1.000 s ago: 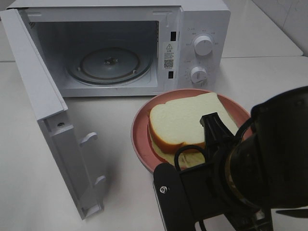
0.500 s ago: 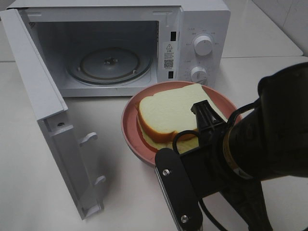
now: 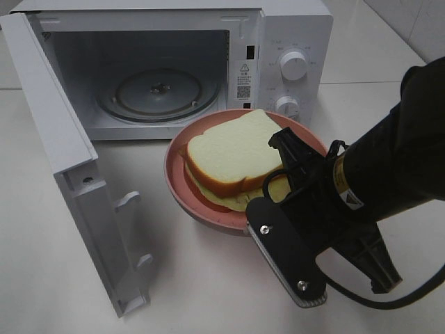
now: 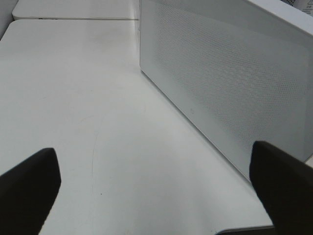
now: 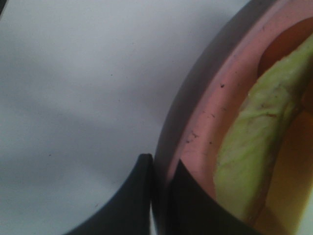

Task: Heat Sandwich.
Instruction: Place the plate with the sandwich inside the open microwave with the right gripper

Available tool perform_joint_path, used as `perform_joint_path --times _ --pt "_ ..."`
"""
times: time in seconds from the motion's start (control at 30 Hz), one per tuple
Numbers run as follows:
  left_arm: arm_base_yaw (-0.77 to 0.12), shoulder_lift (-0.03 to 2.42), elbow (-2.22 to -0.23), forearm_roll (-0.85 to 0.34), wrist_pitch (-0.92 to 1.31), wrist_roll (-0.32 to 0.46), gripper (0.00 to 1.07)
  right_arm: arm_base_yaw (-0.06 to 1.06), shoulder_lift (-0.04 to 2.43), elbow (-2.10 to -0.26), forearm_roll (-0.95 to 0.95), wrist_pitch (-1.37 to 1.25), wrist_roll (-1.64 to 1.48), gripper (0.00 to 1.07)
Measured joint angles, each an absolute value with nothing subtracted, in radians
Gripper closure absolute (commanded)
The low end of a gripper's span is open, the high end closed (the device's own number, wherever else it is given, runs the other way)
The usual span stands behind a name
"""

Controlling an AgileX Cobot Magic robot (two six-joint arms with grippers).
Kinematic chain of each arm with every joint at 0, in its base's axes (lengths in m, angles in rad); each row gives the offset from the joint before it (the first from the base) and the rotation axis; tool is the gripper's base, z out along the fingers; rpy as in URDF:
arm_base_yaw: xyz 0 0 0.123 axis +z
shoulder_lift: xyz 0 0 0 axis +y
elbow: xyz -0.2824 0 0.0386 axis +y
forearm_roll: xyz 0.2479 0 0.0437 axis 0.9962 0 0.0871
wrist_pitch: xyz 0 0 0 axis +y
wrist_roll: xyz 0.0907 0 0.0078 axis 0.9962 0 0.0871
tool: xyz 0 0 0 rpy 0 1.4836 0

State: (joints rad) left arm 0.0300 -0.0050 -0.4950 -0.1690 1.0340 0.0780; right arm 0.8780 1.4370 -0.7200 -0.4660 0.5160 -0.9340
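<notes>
The sandwich [image 3: 233, 153], white bread with a tan crust and a yellow-green layer, lies on a pink round plate [image 3: 182, 195]. My right gripper [image 3: 277, 186] is shut on the plate's near rim and holds it just in front of the open white microwave [image 3: 292, 28]. The right wrist view shows the gripper [image 5: 161, 196] pinching the pink rim [image 5: 205, 112] beside the yellow-green layer [image 5: 249, 147]. My left gripper [image 4: 156, 196] is open and empty over bare table beside the microwave's perforated side [image 4: 230, 83]. It does not show in the high view.
The microwave door [image 3: 62, 153] stands swung open at the left. The glass turntable [image 3: 158, 90] lies inside the cavity. Two knobs [image 3: 292, 66] sit on the right panel. The white table [image 3: 188, 278] runs in front.
My right gripper has carried the plate and sandwich leftwards and towards the microwave opening. The arm has swung along with it.
</notes>
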Motion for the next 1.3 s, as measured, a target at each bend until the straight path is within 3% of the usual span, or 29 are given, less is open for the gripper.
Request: perform_joint_path --times 0.27,0.53,1.3 --pt "0.030 -0.005 -0.495 -0.169 1.034 0.078 0.03 0.777 1.438 -0.720 -0.340 0.456 -1.176 1.07" --pt "0.030 -0.005 -0.495 -0.169 1.034 0.078 0.03 0.671 1.438 -0.720 -0.072 0.431 -1.551 1.07" --pt "0.030 -0.005 -0.495 -0.169 1.034 0.077 0.03 0.648 1.479 -0.744 -0.019 0.374 -1.665 1.07"
